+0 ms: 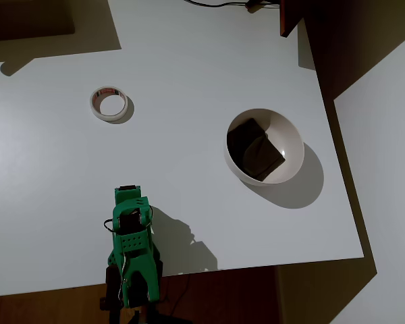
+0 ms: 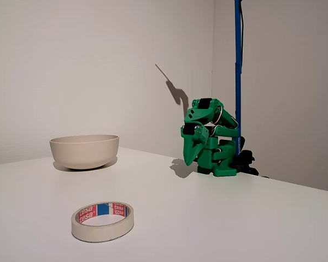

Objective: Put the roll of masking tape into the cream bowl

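The roll of masking tape [image 1: 109, 104] lies flat on the white table at the upper left of the overhead view, and close to the camera as the roll of masking tape [image 2: 103, 220] in the fixed view, with reddish print on its inner core. The cream bowl [image 1: 291, 137] stands at the right, seen as the cream bowl [image 2: 85, 150] at the left of the fixed view. My green arm [image 1: 131, 246] is folded low at the table's near edge. The gripper [image 2: 189, 158] points down, shut and empty, far from both tape and bowl.
A dark square block [image 1: 255, 150] lies inside the bowl. A blue pole [image 2: 238, 65] rises behind the arm's base. The table's right edge [image 1: 337, 155] runs close past the bowl. A cable [image 1: 216, 4] crosses the far edge.
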